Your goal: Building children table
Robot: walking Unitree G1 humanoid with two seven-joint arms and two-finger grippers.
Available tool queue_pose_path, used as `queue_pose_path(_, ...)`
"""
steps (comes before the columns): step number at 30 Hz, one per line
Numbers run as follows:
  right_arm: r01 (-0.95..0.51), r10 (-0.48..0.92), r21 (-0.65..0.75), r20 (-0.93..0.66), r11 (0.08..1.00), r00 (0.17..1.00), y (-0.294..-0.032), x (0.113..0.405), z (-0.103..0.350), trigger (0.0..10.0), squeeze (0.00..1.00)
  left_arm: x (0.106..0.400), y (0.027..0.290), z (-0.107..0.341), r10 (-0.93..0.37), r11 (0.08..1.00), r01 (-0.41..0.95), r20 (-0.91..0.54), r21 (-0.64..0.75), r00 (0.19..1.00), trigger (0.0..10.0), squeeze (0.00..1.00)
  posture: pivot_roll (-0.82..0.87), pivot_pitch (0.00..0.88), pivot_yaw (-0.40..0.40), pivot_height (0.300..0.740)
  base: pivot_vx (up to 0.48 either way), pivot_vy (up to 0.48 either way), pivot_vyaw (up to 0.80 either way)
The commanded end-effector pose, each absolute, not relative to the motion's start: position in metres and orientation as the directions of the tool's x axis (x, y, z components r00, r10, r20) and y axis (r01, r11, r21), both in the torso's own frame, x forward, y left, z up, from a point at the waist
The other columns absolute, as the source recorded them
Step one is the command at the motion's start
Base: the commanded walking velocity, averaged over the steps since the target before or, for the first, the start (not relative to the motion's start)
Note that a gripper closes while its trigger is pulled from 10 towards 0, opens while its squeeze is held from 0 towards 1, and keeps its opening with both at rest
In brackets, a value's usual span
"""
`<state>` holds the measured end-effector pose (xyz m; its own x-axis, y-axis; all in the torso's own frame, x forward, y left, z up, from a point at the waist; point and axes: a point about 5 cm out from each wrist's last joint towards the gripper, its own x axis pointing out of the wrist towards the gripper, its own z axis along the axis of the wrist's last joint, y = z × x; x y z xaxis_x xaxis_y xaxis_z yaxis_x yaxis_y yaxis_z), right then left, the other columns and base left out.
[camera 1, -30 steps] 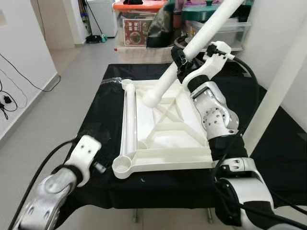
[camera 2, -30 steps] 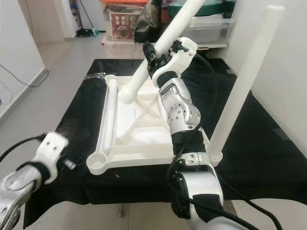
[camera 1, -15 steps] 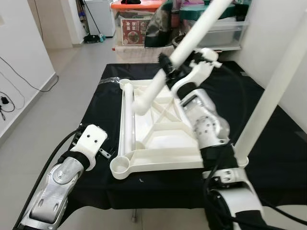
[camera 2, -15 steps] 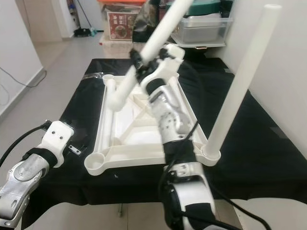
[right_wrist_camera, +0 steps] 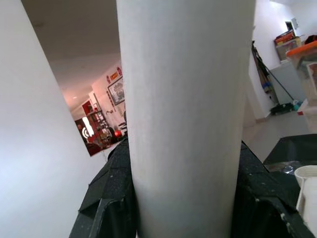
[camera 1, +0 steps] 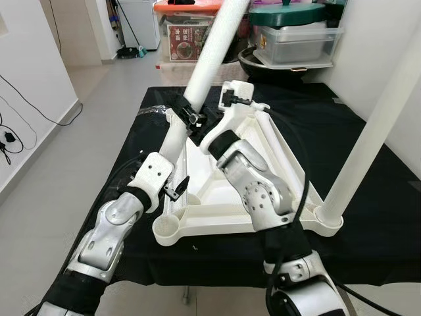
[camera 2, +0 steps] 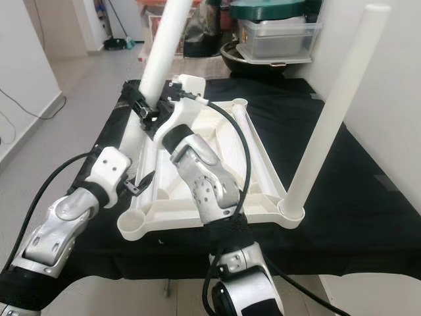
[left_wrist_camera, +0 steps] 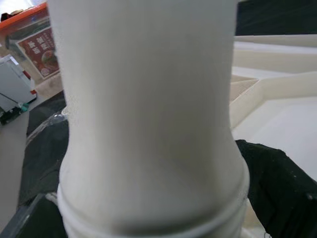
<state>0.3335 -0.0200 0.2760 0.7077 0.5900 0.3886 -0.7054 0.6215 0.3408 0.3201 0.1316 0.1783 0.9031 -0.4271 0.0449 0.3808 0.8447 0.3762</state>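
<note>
Right gripper (camera 1: pixel 195 119) clamped on long white plastic table leg (camera 1: pixel 209 52), tilted above upturned white plastic tabletop (camera 1: pixel 227 187); left gripper (camera 1: pixel 176 189) near base, fingers unclear. Better upright over near-left socket (camera 1: pixel 168 227) before pushing.

This is a room in a home, used also for storage. The floor (camera 1: pixel 99 105) has pale tiles and the walls (camera 1: pixel 29 72) are plain white. At the back stand plastic storage boxes (camera 1: pixel 299 43), one with an orange lid (camera 1: pixel 187 8), a printed carton (camera 1: pixel 187 41) and a mop (camera 1: pixel 131 36). Cables (camera 1: pixel 13 131) lie by the wall.
</note>
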Motion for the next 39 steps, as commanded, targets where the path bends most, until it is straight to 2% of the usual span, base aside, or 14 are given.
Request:
queue_pose_path(1, -0.76, 0.647, 0.332, 0.399, 0.559, 0.65, -0.005, 0.323, 0.278, 0.0, 0.0, 0.323, 0.125, 0.178, -0.437, 0.844, 0.39, 0.049, 0.368, 0.898, 10.0, 0.0, 0.07, 0.0, 0.023, 0.74, 0.0, 0.0, 0.0)
queue_pose_path(3, -0.76, 0.648, 0.332, 0.397, 0.559, 0.65, -0.005, 0.321, 0.277, 0.0, 0.0, 0.324, 0.126, 0.177, -0.431, 0.847, 0.384, 0.052, 0.368, 0.901, 10.0, 0.0, 0.07, 0.0, 0.023, 0.74, 0.0, 0.0, 0.0)
queue_pose_path(4, -0.762, 0.651, 0.33, 0.396, 0.558, 0.648, -0.005, 0.32, 0.276, 0.0, 0.0, 0.325, 0.127, 0.176, -0.421, 0.856, 0.375, 0.056, 0.356, 0.905, 0.8, 0.0, 0.07, 0.0, 0.023, 0.74, 0.0, 0.0, 0.0)
queue_pose_path(6, -0.766, 0.658, 0.324, 0.393, 0.555, 0.643, -0.005, 0.318, 0.275, 0.0, 0.0, 0.324, 0.128, 0.176, -0.42, 0.862, 0.375, 0.068, 0.34, 0.905, 0.0, 0.0, 0.07, 0.0, 0.021, 0.74, 0.0, 0.0, 0.0)
queue_pose_path(15, -0.781, 0.681, 0.298, 0.382, 0.549, 0.625, -0.004, 0.317, 0.273, 0.0, 0.0, 0.322, 0.131, 0.177, -0.431, 0.856, 0.383, 0.07, 0.348, 0.899, 0.0, 0.0, 0.08, 0.0, 0.013, 0.74, 0.0, 0.0, 0.0)
queue_pose_path(16, -0.792, 0.699, 0.278, 0.373, 0.544, 0.611, -0.004, 0.317, 0.273, 10.0, 0.0, 0.319, 0.13, 0.177, -0.459, 0.838, 0.408, 0.062, 0.362, 0.886, 0.0, 0.0, 0.08, 0.0, 0.012, 0.74, 0.0, 0.0, 0.0)
queue_pose_path(18, -0.799, 0.711, 0.265, 0.366, 0.539, 0.601, -0.004, 0.317, 0.272, 10.0, 0.0, 0.317, 0.129, 0.178, -0.478, 0.825, 0.426, 0.056, 0.372, 0.877, 0.0, 0.0, 0.08, 0.0, 0.012, 0.74, 0.0, 0.0, 0.0)
queue_pose_path(19, -0.809, 0.719, 0.262, 0.371, 0.526, 0.587, -0.006, 0.317, 0.271, 10.0, 0.0, 0.314, 0.128, 0.179, -0.502, 0.811, 0.449, 0.054, 0.376, 0.863, 4.9, 0.0, 0.09, 0.0, 0.011, 0.74, 0.0, 0.0, 0.0)
queue_pose_path(22, -0.816, 0.724, 0.261, 0.377, 0.516, 0.578, -0.007, 0.317, 0.271, 10.0, 0.0, 0.311, 0.127, 0.179, -0.517, 0.802, 0.463, 0.053, 0.377, 0.854, 4.9, 0.0, 0.09, 0.0, 0.011, 0.74, 0.0, 0.0, 0.0)
queue_pose_path(23, -0.846, 0.75, 0.222, 0.392, 0.485, 0.533, -0.013, 0.318, 0.271, 10.0, 1.0, 0.295, 0.125, 0.184, -0.601, 0.75, 0.545, 0.041, 0.374, 0.798, 10.0, 0.0, 0.1, 0.0, 0.005, 0.74, 0.0, 0.0, 0.0)
queue_pose_path(26, -0.879, 0.784, 0.185, 0.398, 0.439, 0.476, -0.016, 0.317, 0.271, 10.0, 1.0, 0.283, 0.124, 0.187, -0.664, 0.703, 0.612, 0.026, 0.364, 0.747, 10.0, 0.0, 0.1, 0.0, 0.004, 0.74, 0.0, 0.0, 0.0)
queue_pose_path(27, -0.886, 0.791, 0.18, 0.399, 0.428, 0.464, -0.017, 0.316, 0.272, 10.0, 0.0, 0.282, 0.124, 0.187, -0.673, 0.695, 0.621, 0.023, 0.361, 0.739, 10.0, 0.0, 0.1, 0.0, 0.004, 0.74, 0.0, 0.0, 0.0)
queue_pose_path(33, -0.967, 0.88, 0.083, 0.402, 0.24, 0.253, -0.023, 0.303, 0.27, 10.0, 0.0, 0.255, 0.129, 0.188, -0.78, 0.575, 0.741, -0.042, 0.346, 0.624, 10.0, 0.0, 0.12, 0.0, -0.009, 0.74, 0.0, 0.0, 0.0)
queue_pose_path(39, -0.984, 0.893, 0.073, 0.414, 0.162, 0.178, -0.027, 0.299, 0.271, 10.0, 0.0, 0.246, 0.137, 0.179, -0.789, 0.544, 0.768, -0.104, 0.338, 0.605, 10.0, 0.0, 0.12, 0.0, -0.006, 0.74, 0.0, 0.0, 0.0)
